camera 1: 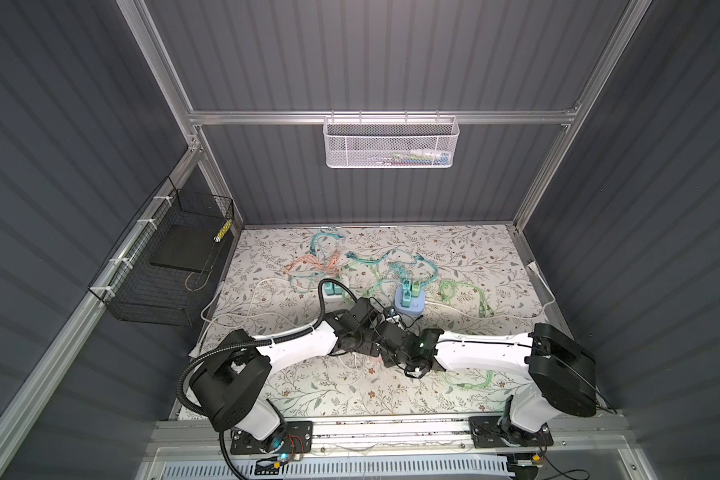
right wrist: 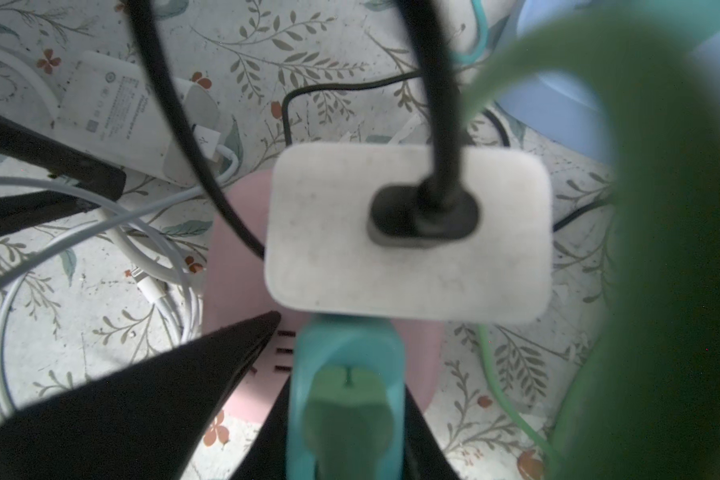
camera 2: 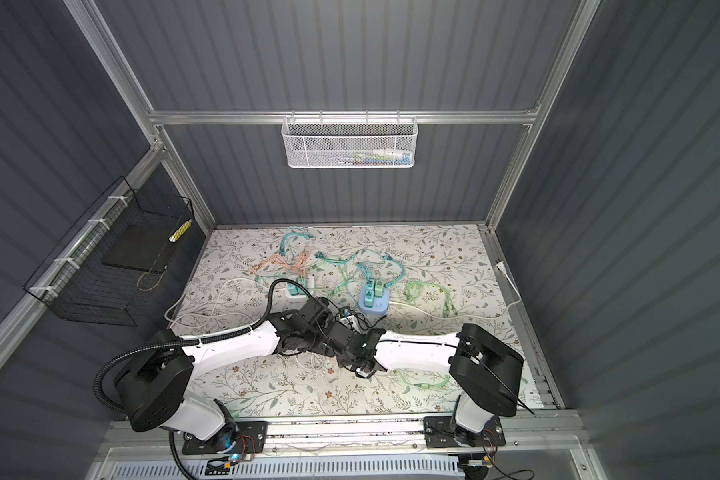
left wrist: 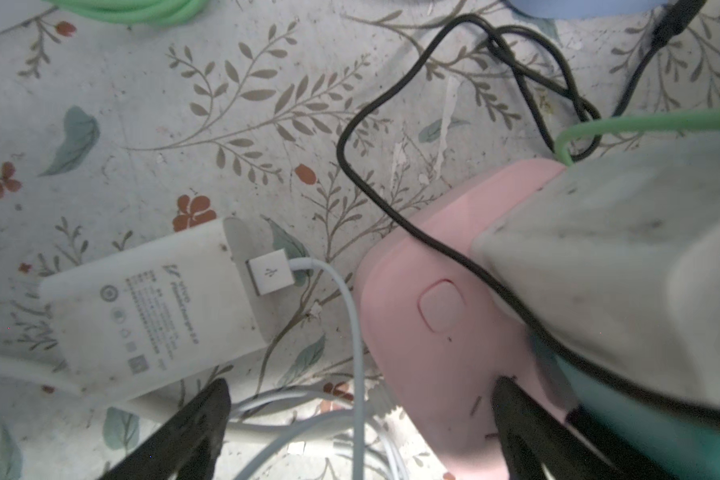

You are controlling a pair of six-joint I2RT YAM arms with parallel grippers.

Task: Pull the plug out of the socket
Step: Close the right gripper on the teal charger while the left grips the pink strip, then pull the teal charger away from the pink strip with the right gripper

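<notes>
The pink socket (left wrist: 429,316) lies on the floral table, with a white charger (right wrist: 408,232) and its black cable plugged into its top. Beside that charger stands the teal plug (right wrist: 346,390) with a green cable (right wrist: 641,208). My right gripper (right wrist: 346,419) is shut on the plug, one black finger on each side; its prongs are hidden. My left gripper (left wrist: 360,384) is open: one finger (left wrist: 512,411) rests on the socket's top by the slots, the other (left wrist: 200,415) is over the table beside white cables. In both top views the two wrists meet mid-table and hide the socket.
A loose white charger (left wrist: 150,307) with a USB cable lies beside the pink socket. A blue socket (camera 1: 409,302) and a white socket (camera 1: 334,291), each with plugs in it, stand further back among tangled coloured cables. A black wire basket (camera 1: 163,266) hangs on the left wall.
</notes>
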